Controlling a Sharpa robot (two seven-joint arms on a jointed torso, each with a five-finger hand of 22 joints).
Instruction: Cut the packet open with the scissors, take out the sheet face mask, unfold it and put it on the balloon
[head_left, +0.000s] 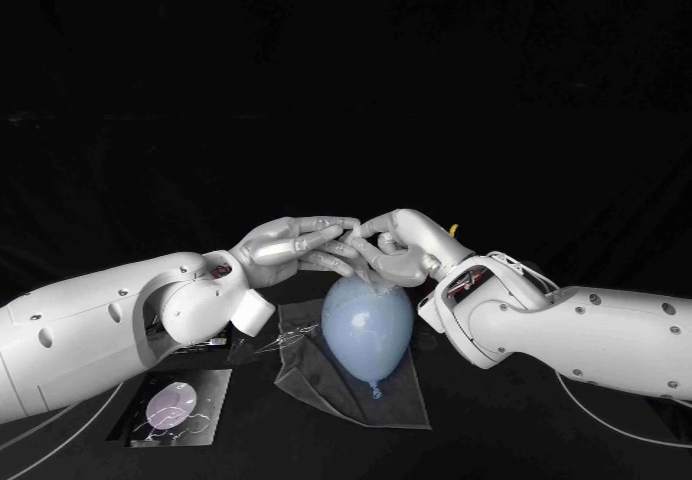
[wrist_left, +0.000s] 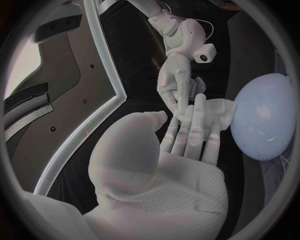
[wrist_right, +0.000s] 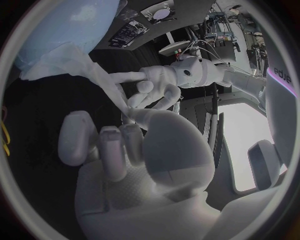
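A pale blue balloon (head_left: 366, 330) lies on the table on a dark grey cloth, knot towards me. Both hands meet over its far end. My right hand (head_left: 407, 245) pinches the thin white sheet face mask (wrist_right: 94, 75) between thumb and fingers (wrist_right: 128, 117); the mask stretches from there onto the balloon (wrist_right: 62, 30). My left hand (head_left: 296, 245) has its fingers (wrist_left: 194, 125) stretched out, their tips against the mask (wrist_left: 219, 110) beside the balloon (wrist_left: 265, 120). The packet (head_left: 176, 405), dark with a pale oval picture, lies flat under my left forearm.
A crumpled clear film sits close to my left wrist. Small dark items (head_left: 214, 343) lie on the table by the left arm. A yellow thing (head_left: 454, 230) shows behind my right wrist.
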